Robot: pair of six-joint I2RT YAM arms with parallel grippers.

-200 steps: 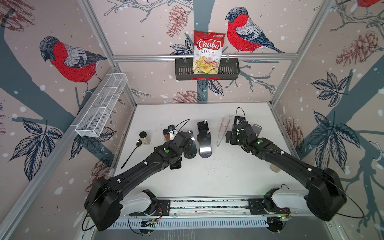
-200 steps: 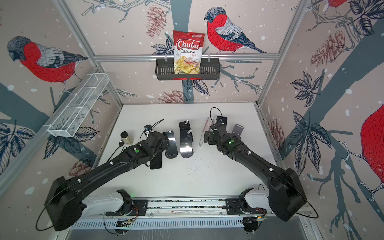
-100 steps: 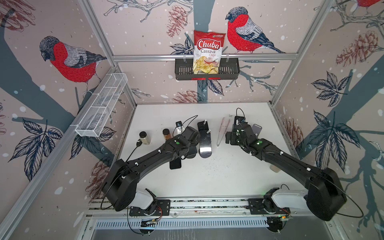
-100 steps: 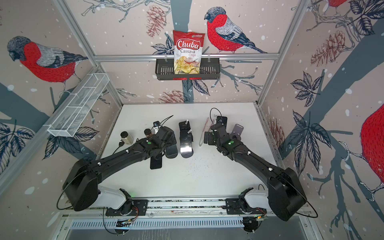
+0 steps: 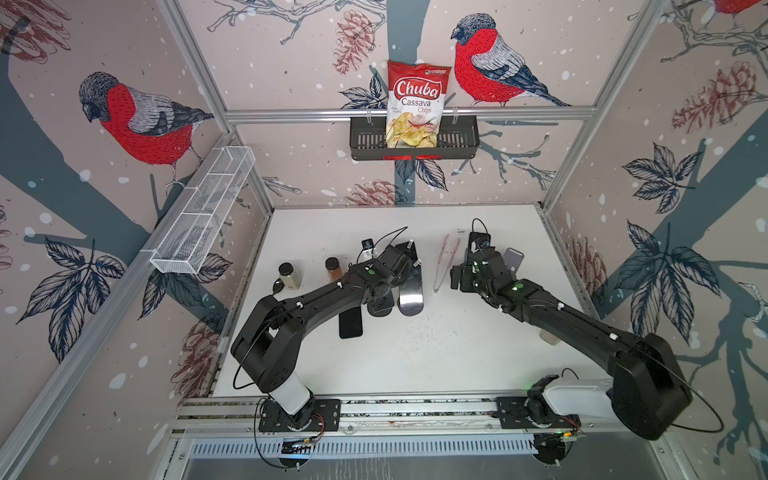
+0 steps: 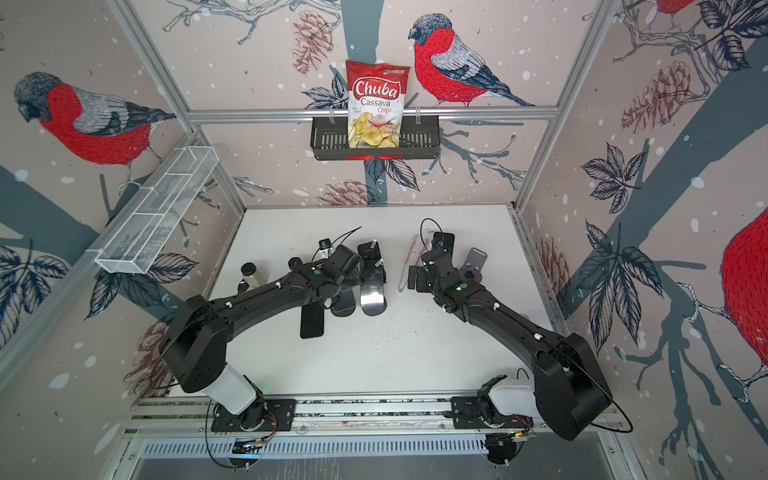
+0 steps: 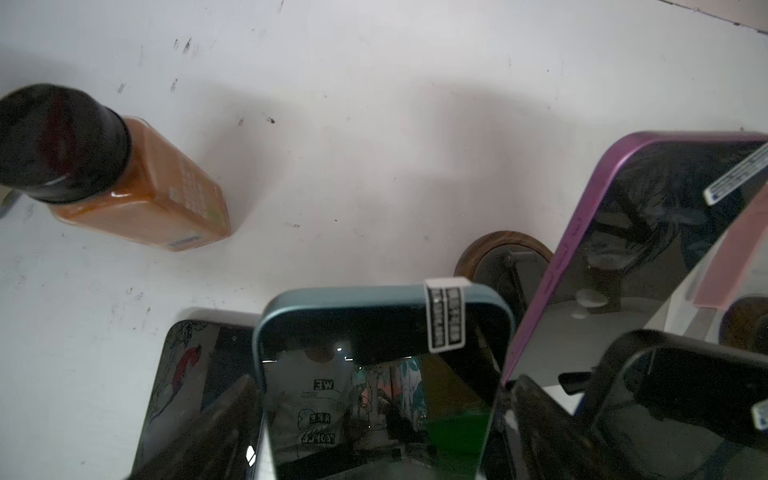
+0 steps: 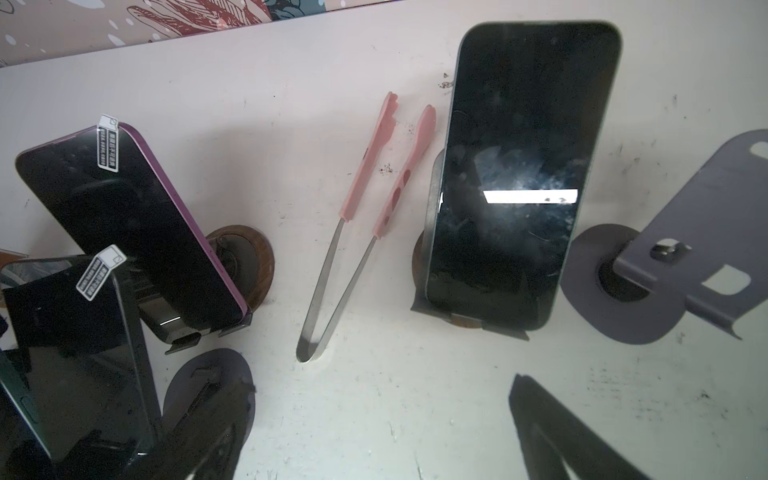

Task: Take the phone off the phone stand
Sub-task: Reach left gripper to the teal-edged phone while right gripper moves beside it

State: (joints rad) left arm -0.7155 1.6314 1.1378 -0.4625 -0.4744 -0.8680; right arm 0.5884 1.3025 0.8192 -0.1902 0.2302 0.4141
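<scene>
A blue-edged phone [image 7: 380, 382] leans upright on its phone stand, whose dark oval base [image 5: 380, 308] shows in a top view. My left gripper [image 7: 384, 419] is open and straddles it. One finger [image 7: 226, 419] lies near each long edge, with a thin gap at the other finger [image 7: 540, 419]. In both top views the left gripper [image 5: 397, 266] [image 6: 351, 266] hides this phone from above. My right gripper [image 8: 380, 436] [image 5: 467, 278] hangs open and empty near the pink tongs.
Beside it stand a purple-edged phone [image 7: 623, 249] and a black phone [image 7: 685, 399]. Another phone [image 5: 350, 324] lies flat. Also here: a dark phone on a stand [image 8: 519, 174], an empty grey stand [image 8: 665, 266], pink tongs [image 8: 365, 216] and two spice jars [image 5: 289, 275] [image 5: 332, 268].
My left arm has swung right and away from the front edge, bringing its gripper over the standing phone and uncovering the brown spice jar. The right arm has stayed still.
</scene>
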